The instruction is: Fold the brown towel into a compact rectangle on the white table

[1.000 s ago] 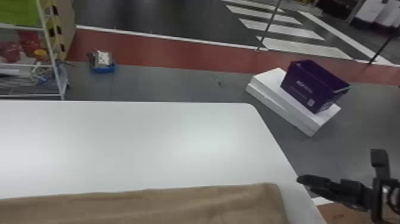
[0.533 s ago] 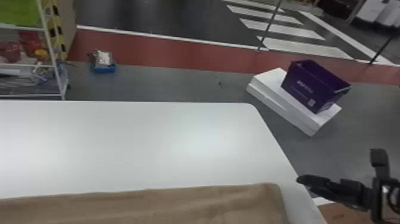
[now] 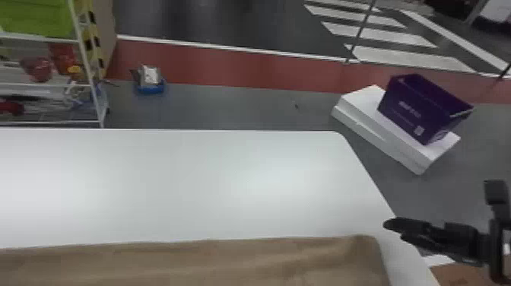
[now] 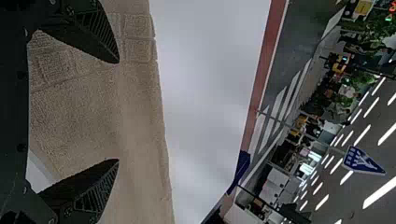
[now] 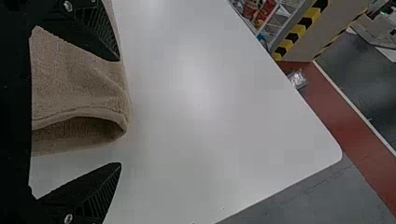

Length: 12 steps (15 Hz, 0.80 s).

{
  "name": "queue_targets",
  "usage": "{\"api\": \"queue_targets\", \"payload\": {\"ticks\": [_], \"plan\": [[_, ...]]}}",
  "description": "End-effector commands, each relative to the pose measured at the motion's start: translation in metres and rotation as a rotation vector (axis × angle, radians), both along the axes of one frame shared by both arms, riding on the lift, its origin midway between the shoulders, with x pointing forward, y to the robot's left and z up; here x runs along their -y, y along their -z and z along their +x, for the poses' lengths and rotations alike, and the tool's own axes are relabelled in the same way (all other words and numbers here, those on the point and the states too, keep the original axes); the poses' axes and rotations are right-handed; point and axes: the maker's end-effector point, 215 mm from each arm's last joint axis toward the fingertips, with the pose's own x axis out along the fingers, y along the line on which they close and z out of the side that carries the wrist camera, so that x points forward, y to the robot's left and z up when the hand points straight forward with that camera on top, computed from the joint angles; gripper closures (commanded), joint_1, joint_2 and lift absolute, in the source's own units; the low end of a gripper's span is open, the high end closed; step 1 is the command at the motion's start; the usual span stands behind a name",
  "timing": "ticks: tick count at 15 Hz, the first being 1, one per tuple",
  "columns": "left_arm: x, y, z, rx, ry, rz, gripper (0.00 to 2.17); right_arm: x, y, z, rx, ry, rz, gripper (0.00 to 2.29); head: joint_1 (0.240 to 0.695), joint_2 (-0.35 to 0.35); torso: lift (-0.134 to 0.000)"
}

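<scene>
Pincer (R) [image 3: 394,231] pts L at tbl [image 3: 266,171] edge, fingers apart.

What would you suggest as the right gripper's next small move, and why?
I would probably ease the right gripper toward the near end of the towel to grasp it: the gripper is open and holds nothing, and that end lies close by, its layers gaping.

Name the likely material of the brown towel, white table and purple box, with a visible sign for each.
Brown towel: probably cotton terry, soft and matt; its surface looks nubbly.
White table: smooth, faintly glossy laminate or plastic, perhaps; light pools on it in soft patches.
Purple box: smooth plastic or coated card; its thin, flat walls leave that open.
</scene>
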Motion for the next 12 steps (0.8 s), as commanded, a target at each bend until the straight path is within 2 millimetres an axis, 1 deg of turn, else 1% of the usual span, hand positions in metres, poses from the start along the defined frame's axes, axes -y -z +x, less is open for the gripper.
{"api": "queue_targets", "payload": {"ticks": [1,3,5,6,7,9,10,11,12], "plan": [[-0.001,0.001,-0.002,-0.003,-0.003,0.001,0.14,-0.011,-0.012,0.005,0.030,-0.035,-0.007,0.08,0.695,-0.234,-0.124],[-0.003,0.000,-0.001,0.000,-0.005,0.004,0.14,-0.024,-0.024,0.006,0.062,-0.071,-0.004,0.08,0.695,-0.217,-0.124],[-0.003,0.000,-0.001,0.000,-0.006,0.005,0.14,-0.045,-0.022,0.006,0.070,-0.103,0.008,0.08,0.695,-0.199,-0.124],[-0.003,0.000,-0.001,0.001,-0.005,0.005,0.14,-0.054,-0.017,0.006,0.062,-0.120,0.015,0.08,0.695,-0.190,-0.124],[-0.003,-0.001,-0.001,0.002,-0.005,0.006,0.14,-0.068,-0.008,0.007,0.040,-0.150,0.012,0.08,0.695,-0.165,-0.124],[-0.004,-0.001,-0.001,0.003,-0.006,0.006,0.14,-0.086,0.014,0.006,-0.012,-0.177,0.015,0.08,0.695,-0.137,-0.124],[-0.006,-0.001,-0.002,0.002,-0.009,0.008,0.14,-0.088,0.025,0.006,-0.040,-0.179,0.010,0.08,0.695,-0.123,-0.124],[-0.006,-0.001,-0.003,0.001,-0.009,0.008,0.14,-0.089,0.032,0.009,-0.060,-0.178,0.011,0.08,0.695,-0.098,-0.124],[-0.007,-0.001,-0.003,0.001,-0.011,0.008,0.14,-0.090,0.038,0.010,-0.076,-0.175,0.018,0.08,0.695,-0.088,-0.124]]}}
